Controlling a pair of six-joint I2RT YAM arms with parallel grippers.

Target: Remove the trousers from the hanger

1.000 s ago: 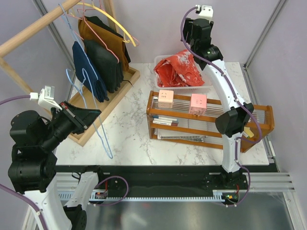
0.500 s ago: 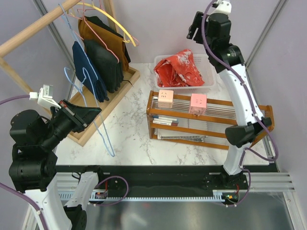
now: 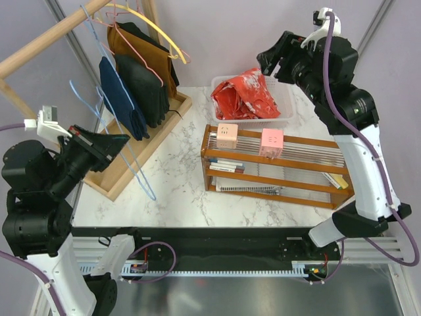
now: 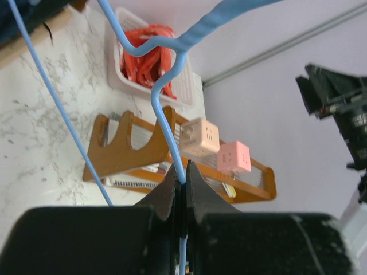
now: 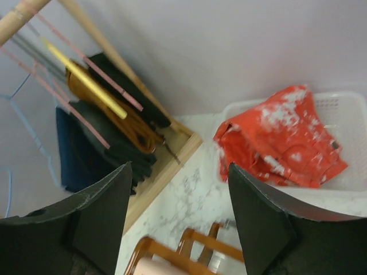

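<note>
Already trousers [image 3: 247, 94] in basket [image 3: 283, 106]; left gripper [image 4: 182, 173] clamps hanger [image 4: 189, 39].

We see a white, grey-veined marble surface [image 3: 177, 187] carrying three things: the wooden base [image 3: 135, 164] of a clothes stand along its left edge, a white basket [image 3: 285, 108] at the far side, and a long orange-brown wooden rack [image 3: 208, 158] just in front of the basket.

The trousers [image 3: 247, 95] are bright red with white speckles, the hanger [image 4: 189, 39] light blue, the basket [image 3: 281, 106] white, the counter [image 3: 177, 191] white marble veined grey.
</note>
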